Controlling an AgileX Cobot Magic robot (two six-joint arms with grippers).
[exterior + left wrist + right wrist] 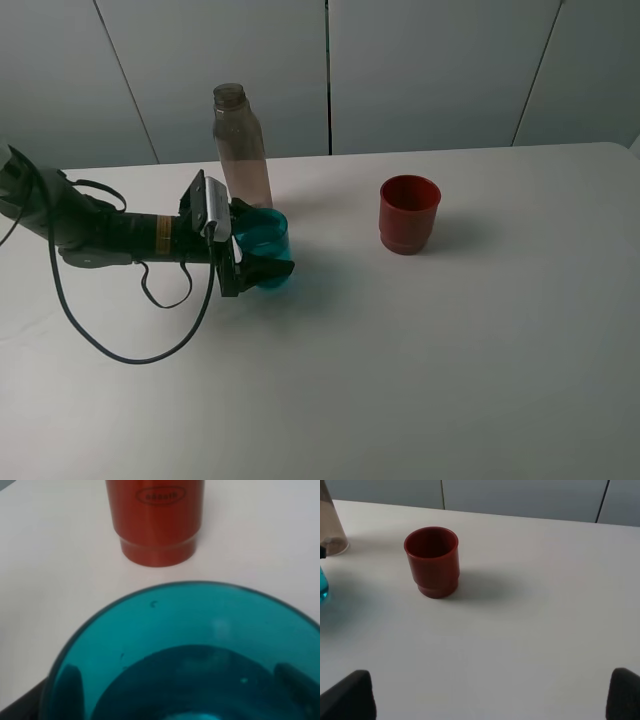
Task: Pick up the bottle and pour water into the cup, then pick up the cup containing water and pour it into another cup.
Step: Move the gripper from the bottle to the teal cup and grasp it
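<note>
The teal cup (266, 248) stands on the table with water in it and fills the left wrist view (190, 630). My left gripper (256, 246) has its jaws on both sides of the cup and seems shut on it; its fingers (67, 687) show through the cup wall. The bottle (240, 145) stands upright just behind the teal cup. The red cup (408, 213) stands to the right, apart from both; it also shows in the left wrist view (155, 520) and the right wrist view (432, 560). My right gripper (487, 700) is open and empty, out of the exterior view.
The white table (450, 350) ends at a grey panelled wall (430, 70) behind. A black cable (110, 345) loops from the left arm over the table's left part. The teal cup's edge (322, 587) and the bottle's base (330, 525) show in the right wrist view.
</note>
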